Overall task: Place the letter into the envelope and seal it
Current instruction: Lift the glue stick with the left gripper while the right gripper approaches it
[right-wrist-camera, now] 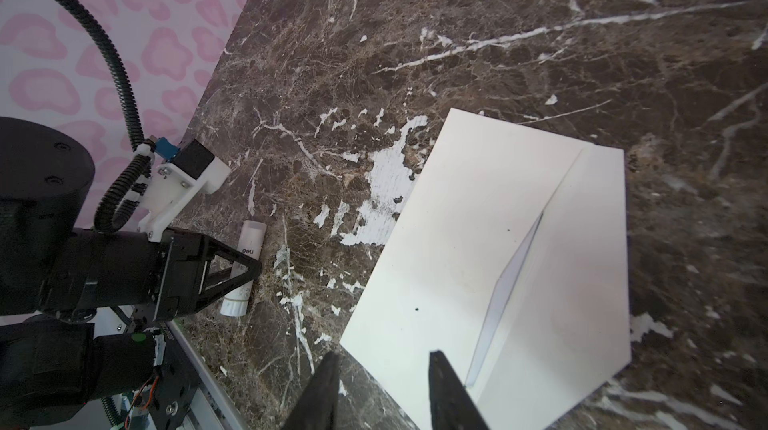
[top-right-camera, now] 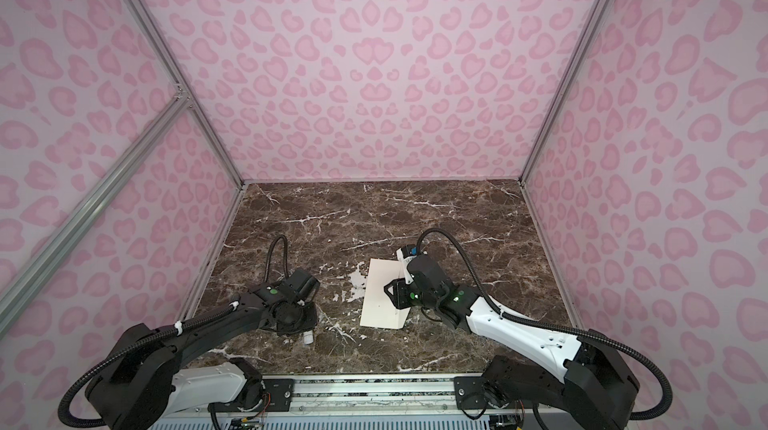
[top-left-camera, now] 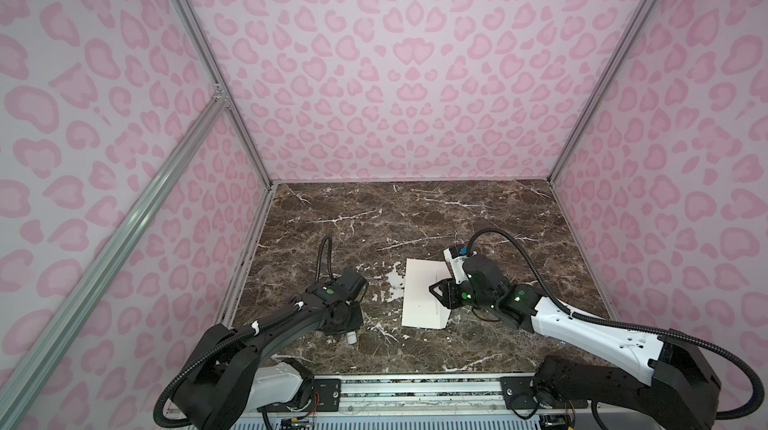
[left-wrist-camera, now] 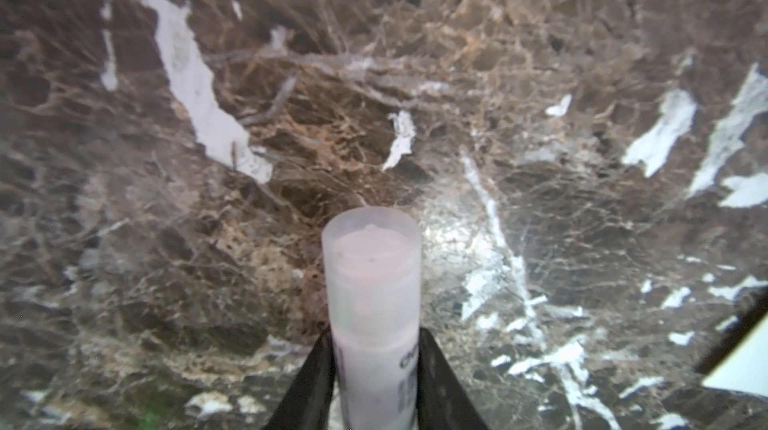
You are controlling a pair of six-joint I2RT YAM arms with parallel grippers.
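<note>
The cream envelope [top-left-camera: 419, 295] [top-right-camera: 382, 299] lies flat on the marble table, right of middle. Its flap [right-wrist-camera: 573, 266] is open to the right of the body, with the envelope's mouth gaping slightly. The letter does not show in any view. My right gripper [right-wrist-camera: 382, 361] [top-left-camera: 433, 287] hovers open over the envelope's near right edge, with nothing between its fingers. My left gripper [left-wrist-camera: 376, 334] [right-wrist-camera: 249, 268] is shut on a small white glue stick [left-wrist-camera: 370, 266] [top-left-camera: 351, 338] low over the table, left of the envelope.
The dark brown marble tabletop [top-left-camera: 415, 216] has pink patterned walls at the back and on both sides. An aluminium rail [top-left-camera: 415, 390] with both arm bases runs along the front edge. Bare marble lies behind the envelope and between the two grippers.
</note>
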